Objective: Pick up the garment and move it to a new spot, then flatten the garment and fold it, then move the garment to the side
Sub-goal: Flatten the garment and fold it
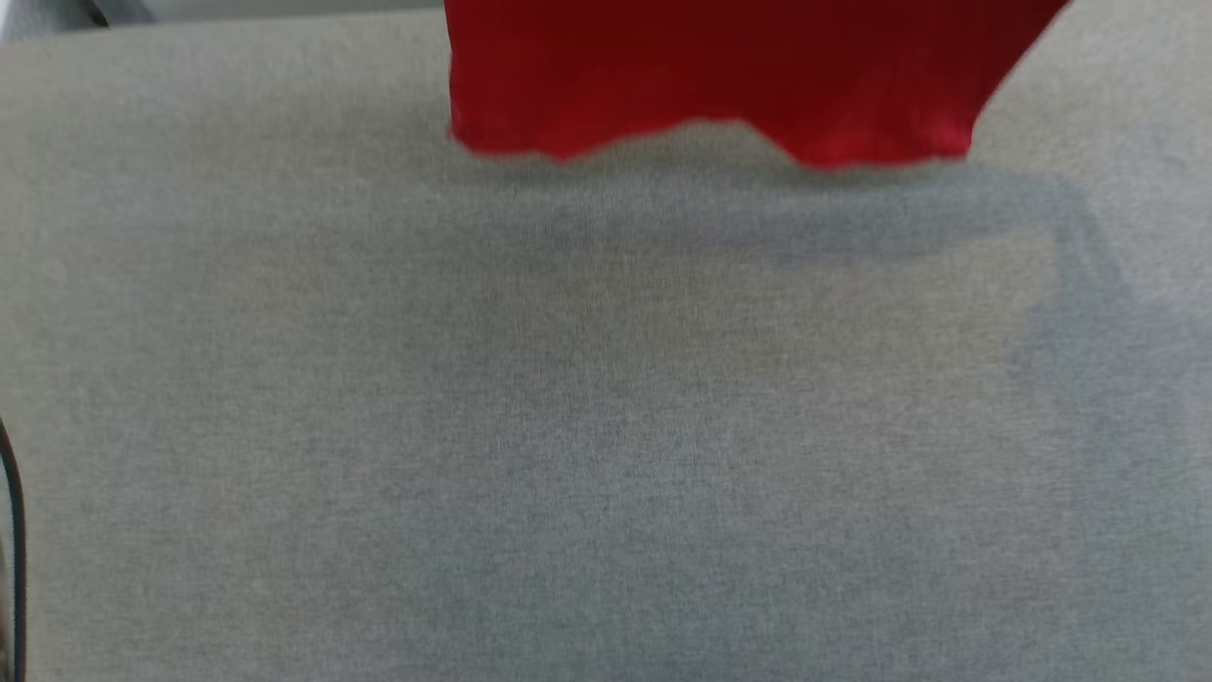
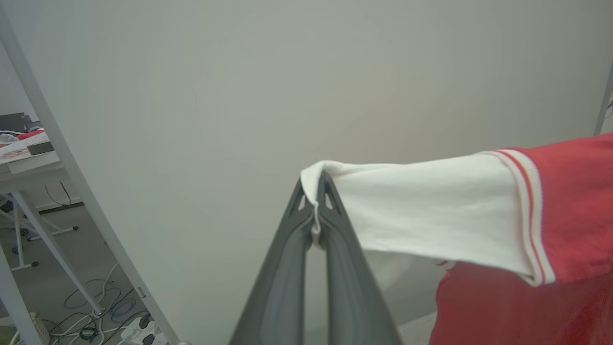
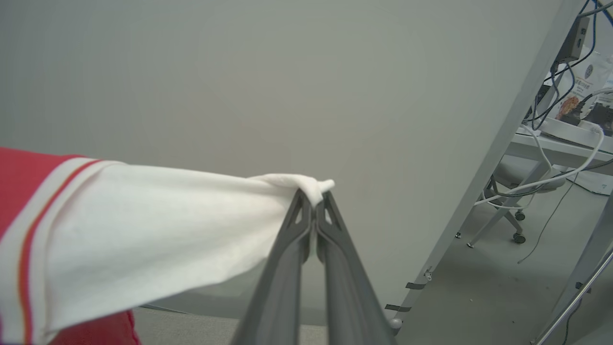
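The red jersey-style garment (image 1: 720, 80) with white short sleeves hangs above the far edge of the grey fabric-covered table (image 1: 568, 426) — hem clear of it. The left gripper (image 2: 315, 191) and right gripper (image 3: 313, 196) each pinch a sleeve tip, fingers clamped together.

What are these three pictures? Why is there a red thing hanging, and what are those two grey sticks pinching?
A robot with two arms took them. The top picture is from a camera on its head, looking down at a grey table. The other two come from cameras on its wrists. The grey sticks are its jaws. The left gripper is shut on one white sleeve of the garment, a red T-shirt. The right gripper is shut on the other sleeve. So the shirt hangs stretched between them, its bottom edge above the table.
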{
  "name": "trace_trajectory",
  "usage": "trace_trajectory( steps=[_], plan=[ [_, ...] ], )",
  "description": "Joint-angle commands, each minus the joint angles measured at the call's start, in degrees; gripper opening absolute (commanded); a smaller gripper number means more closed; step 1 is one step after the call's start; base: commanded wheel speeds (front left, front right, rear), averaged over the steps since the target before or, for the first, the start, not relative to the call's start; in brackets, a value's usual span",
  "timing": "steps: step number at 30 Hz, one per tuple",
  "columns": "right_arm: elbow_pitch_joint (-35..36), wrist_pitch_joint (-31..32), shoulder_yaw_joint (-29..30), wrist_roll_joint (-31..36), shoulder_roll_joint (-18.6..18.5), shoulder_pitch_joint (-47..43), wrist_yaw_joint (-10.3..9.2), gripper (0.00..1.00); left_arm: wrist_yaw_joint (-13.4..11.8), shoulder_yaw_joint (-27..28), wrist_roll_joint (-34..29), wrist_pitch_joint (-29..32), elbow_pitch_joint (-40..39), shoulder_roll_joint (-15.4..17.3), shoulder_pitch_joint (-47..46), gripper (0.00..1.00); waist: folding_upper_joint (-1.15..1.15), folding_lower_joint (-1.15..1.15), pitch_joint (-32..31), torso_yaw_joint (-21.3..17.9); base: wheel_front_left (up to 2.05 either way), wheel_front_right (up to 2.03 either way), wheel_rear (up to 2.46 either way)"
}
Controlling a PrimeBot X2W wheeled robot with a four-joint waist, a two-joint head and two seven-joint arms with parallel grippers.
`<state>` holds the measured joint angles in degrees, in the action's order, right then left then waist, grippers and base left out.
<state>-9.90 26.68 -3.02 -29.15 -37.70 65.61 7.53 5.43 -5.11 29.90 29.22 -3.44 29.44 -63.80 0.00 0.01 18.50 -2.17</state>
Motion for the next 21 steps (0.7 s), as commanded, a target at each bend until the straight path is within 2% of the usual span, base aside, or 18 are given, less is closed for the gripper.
trace_trajectory(
  steps=[1, 12, 18, 21],
  plan=[
    [-1.84, -1.44, -0.85, 1.16, 0.83, 3.30, -0.04, 0.00, 0.33, -0.31, -0.99, -1.01, 2.08, -0.16, -3.46, 0.00, 0.00, -0.01, 7.95, 0.54, 0.00, 0.00, 0.00],
    [-19.48, -15.90, -4.10, 10.92, 7.98, 25.36, -0.04, 0.00, 0.96, -1.90, -5.05, -13.94, 21.33, -2.37, -23.41, 0.00, 0.00, -0.01, 17.93, 1.72, 0.00, 0.00, 0.00],
    [-26.58, -23.07, -5.07, 13.80, 10.44, 31.45, -0.04, 0.00, 1.45, -2.81, -5.91, -22.04, 27.75, -2.42, -27.43, 0.00, 0.00, -0.01, 20.23, 2.79, 0.00, 0.00, 0.00],
    [-31.38, -26.27, -6.14, 13.30, 11.63, 31.06, -0.04, 0.00, 1.78, -4.18, -5.06, -26.83, 32.09, -2.85, -25.91, 0.00, 0.00, -0.01, 20.22, 3.35, 0.00, 0.00, 0.00]
  ],
)
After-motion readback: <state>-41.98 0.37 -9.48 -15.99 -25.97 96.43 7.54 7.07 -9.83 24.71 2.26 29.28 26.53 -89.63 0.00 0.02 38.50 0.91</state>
